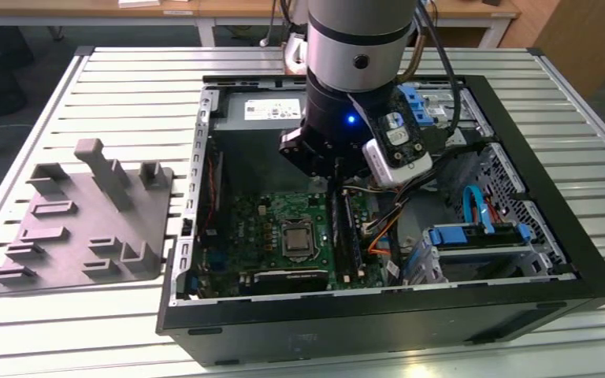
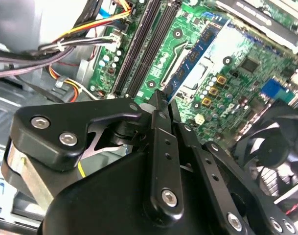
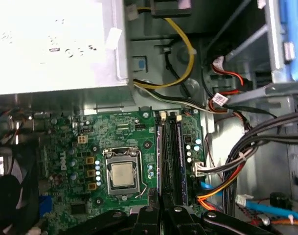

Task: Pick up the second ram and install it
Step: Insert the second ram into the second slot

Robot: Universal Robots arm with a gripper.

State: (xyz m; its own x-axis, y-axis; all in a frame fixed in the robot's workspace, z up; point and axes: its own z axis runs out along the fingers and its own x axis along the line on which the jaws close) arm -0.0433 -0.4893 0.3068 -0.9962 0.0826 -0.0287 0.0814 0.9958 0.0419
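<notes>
My gripper (image 1: 337, 183) hangs inside the open computer case (image 1: 554, 236), low over the green motherboard (image 1: 271, 213). Its fingers (image 2: 156, 147) are closed with a ram stick between them in the second wrist view. Right under the fingertips in the exterior view, a long dark stick, the second ram (image 1: 349, 232), is held on edge over the memory slots. In the first wrist view the shut gripper (image 3: 161, 211) lines up with the dark slots (image 3: 171, 156).
A grey moulded fixture tray (image 1: 82, 220) lies on the slatted table at the exterior view's left. Cable bundles (image 3: 246, 156), a blue drive bracket (image 1: 471, 236), the processor socket (image 3: 122, 174) and a black fan (image 2: 276, 142) crowd the slots inside the case.
</notes>
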